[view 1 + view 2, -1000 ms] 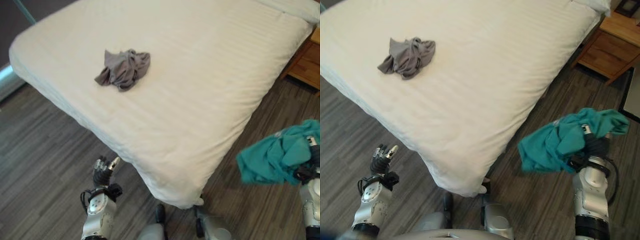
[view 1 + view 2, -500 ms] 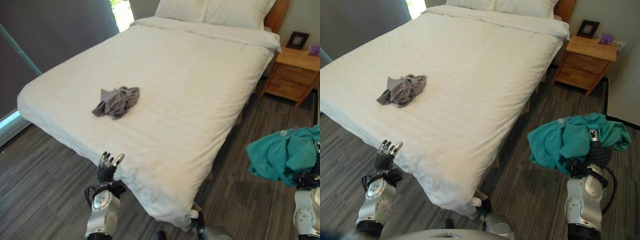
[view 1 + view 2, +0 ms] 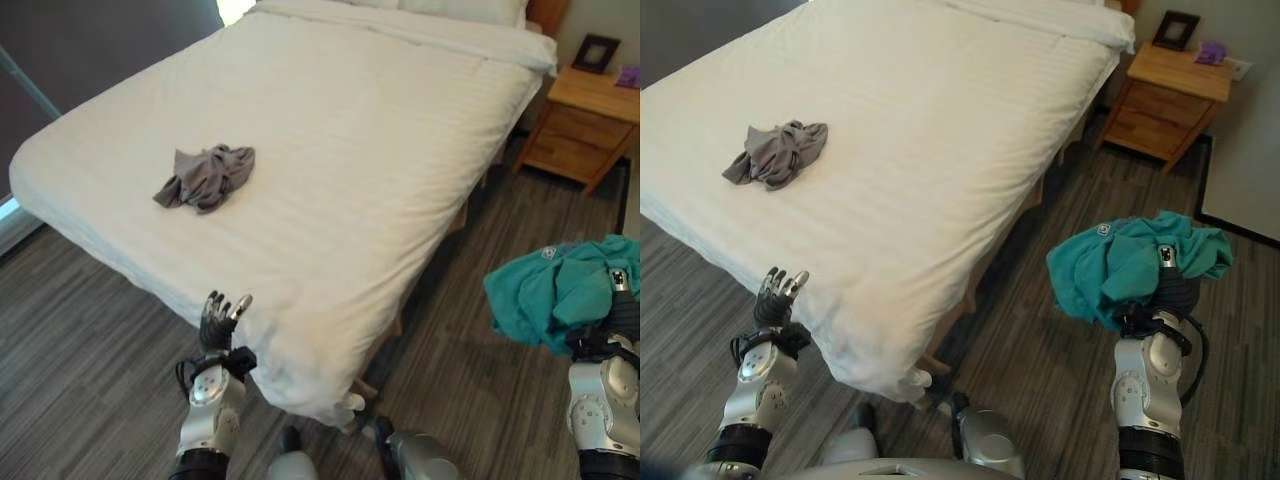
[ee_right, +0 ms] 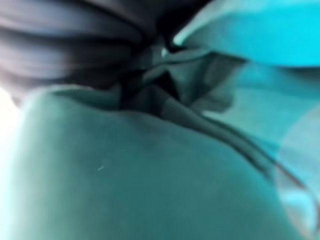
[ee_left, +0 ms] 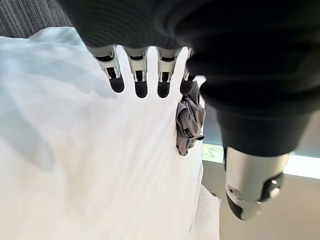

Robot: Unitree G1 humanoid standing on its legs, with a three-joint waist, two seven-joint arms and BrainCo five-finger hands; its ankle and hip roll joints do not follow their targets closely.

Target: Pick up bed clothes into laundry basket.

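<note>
Item: teal garment (image 3: 1120, 268), bunched, held aloft over the wood-look floor (image 3: 1060, 360), draped over the right robot hand (image 3: 1175, 290) and hanging toward the bed side of it. The right wrist view shows teal cloth pressed close around the dark cover; the fingers themselves are buried in the fabric (they are clenched on it).

Item: grey garment (image 3: 205, 176), crumpled in a small heap on the white bed (image 3: 400, 130), well ahead of the left robot hand (image 3: 218, 318) and far across from the right one. In the left wrist view it lies beyond the fingertips (image 5: 141, 90), apart from them.

Left robot hand: raised upright just beside the near corner of the bed, fingers straight and released, thumb apart, grasping nothing.

Bed: white striped cover, smooth apart from the grey heap; pillows (image 3: 460, 8) at the far end (partly cut off).

Nightstand (image 3: 1168, 95): wooden, with drawers, beyond the right robot hand beside the bed's head; a small dark picture frame (image 3: 1175, 30) and a small purple object (image 3: 1211, 52) stand on top.
</note>
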